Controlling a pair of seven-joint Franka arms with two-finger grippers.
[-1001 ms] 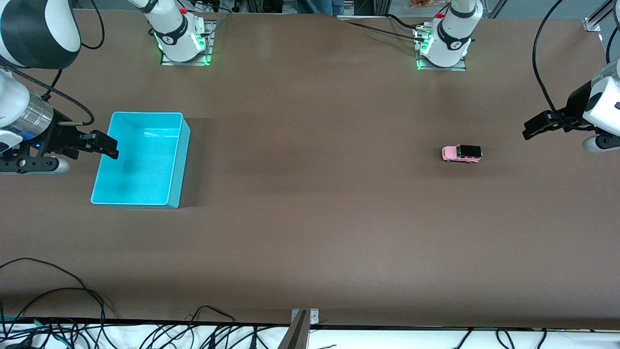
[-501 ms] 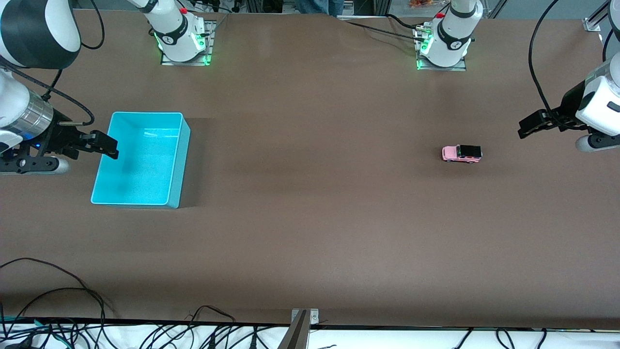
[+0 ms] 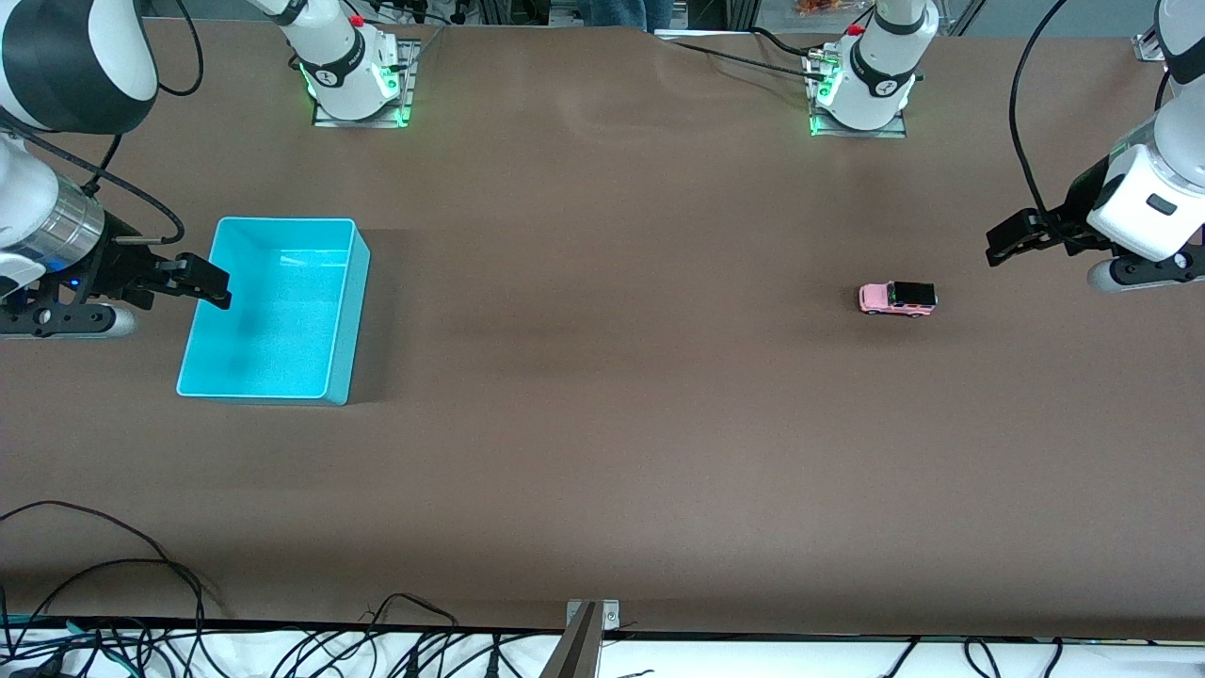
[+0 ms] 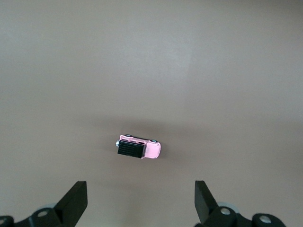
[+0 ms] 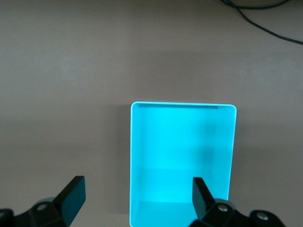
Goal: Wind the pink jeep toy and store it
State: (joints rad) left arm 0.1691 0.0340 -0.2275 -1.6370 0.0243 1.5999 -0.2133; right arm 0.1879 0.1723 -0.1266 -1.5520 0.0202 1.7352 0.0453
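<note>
Brown bench (image 3: 602,452) fills the front view, matte and bare over most of its width, with loose black cables (image 3: 113,603) along the edge nearest the camera. Jeep (image 3: 897,298) sits on its wheels toward the left arm's end, well clear of every edge, pink body with black roof. Turquoise bin (image 3: 344,320) stands toward the right arm's end, well apart from the jeep; nothing shows inside it. Left gripper (image 3: 1009,243) is up in the air over bare bench, between the jeep and the bench's end edge, holding nothing. Right gripper (image 3: 205,281) hangs over the bin's rim on the side toward the bench's end edge, also holding nothing; that arm waits. Front view shows both grippers only side-on, so finger spacing is hard to judge there. Left wrist view settles it: fingertips (image 4: 75,201) stand wide apart with bare bench between them, and the jeep (image 4: 138,148) lies ahead of them, not between them. Right wrist view gives the same for the other gripper (image 5: 137,198), fingers (image 5: 73,195) spread wide, and looks straight down into the bin (image 5: 134,156), showing its floor clean, which the front view gives only at a slant.
</note>
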